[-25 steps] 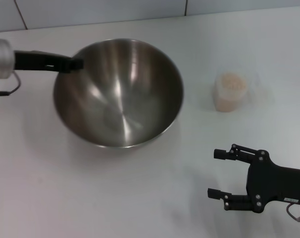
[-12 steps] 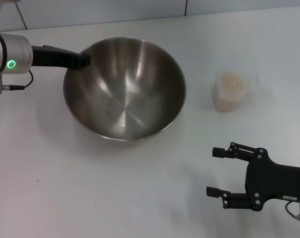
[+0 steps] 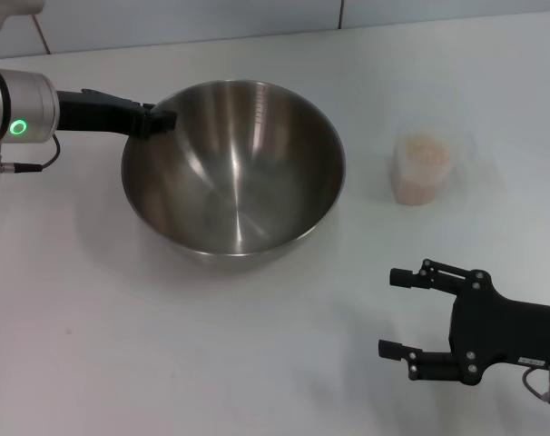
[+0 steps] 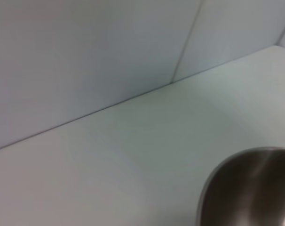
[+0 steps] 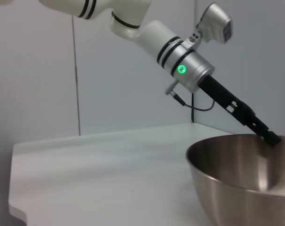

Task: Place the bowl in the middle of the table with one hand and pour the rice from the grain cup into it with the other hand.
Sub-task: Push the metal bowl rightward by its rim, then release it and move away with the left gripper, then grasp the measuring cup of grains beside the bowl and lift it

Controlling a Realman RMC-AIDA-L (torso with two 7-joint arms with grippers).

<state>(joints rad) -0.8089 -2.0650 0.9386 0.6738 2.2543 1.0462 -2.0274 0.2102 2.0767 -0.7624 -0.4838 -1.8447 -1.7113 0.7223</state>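
Observation:
The steel bowl (image 3: pixel 234 173) sits left of the middle of the white table (image 3: pixel 121 345). My left gripper (image 3: pixel 157 121) is shut on the bowl's far-left rim; it also shows in the right wrist view (image 5: pixel 269 137), at the rim of the bowl (image 5: pixel 241 181). Part of the bowl's rim shows in the left wrist view (image 4: pixel 248 188). The clear grain cup (image 3: pixel 423 171), filled with rice (image 3: pixel 425 150), stands upright to the right of the bowl. My right gripper (image 3: pixel 390 313) is open and empty, low over the table near the front right, in front of the cup.
A grey wall (image 3: pixel 166 18) runs along the table's far edge. Bare tabletop lies in front of the bowl and between the bowl and the cup (image 3: pixel 366 218).
My left gripper has carried the bowl to the right, toward the table's middle, and the bowl has settled lower. The right gripper and the cup have not moved.

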